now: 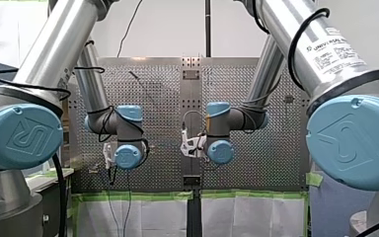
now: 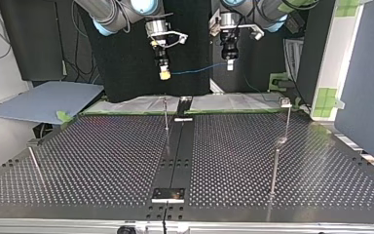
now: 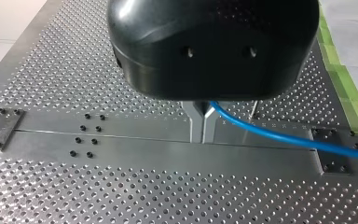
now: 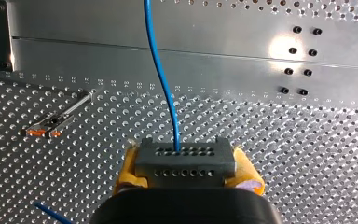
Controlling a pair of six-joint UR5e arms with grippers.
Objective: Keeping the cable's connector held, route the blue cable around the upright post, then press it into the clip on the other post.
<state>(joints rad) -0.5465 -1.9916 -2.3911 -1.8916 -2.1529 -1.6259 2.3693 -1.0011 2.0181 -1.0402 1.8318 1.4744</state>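
Observation:
High above the table in the top view, my right gripper [image 2: 164, 73] with yellow pads hangs at the left and my left gripper [image 2: 229, 66] at the right. The blue cable [image 2: 195, 69] spans the gap between them. In the right wrist view the yellow pads [image 4: 130, 163] are shut on the grey connector [image 4: 185, 161], and the cable [image 4: 161, 70] runs straight ahead from it. In the left wrist view my metal fingers [image 3: 196, 123] are shut on the cable [image 3: 279, 137], which leads off to one side. A thin upright post [image 2: 166, 117] stands under my right gripper.
More posts stand on the perforated table [image 2: 102, 161]: one [image 2: 35, 163] at the top view's left, and one [image 2: 287, 117] [image 2: 275, 165] at its right. A post with an orange-marked clip [image 4: 51, 127] shows beside the connector in the right wrist view. A dark centre rail [image 2: 177, 151] splits the table.

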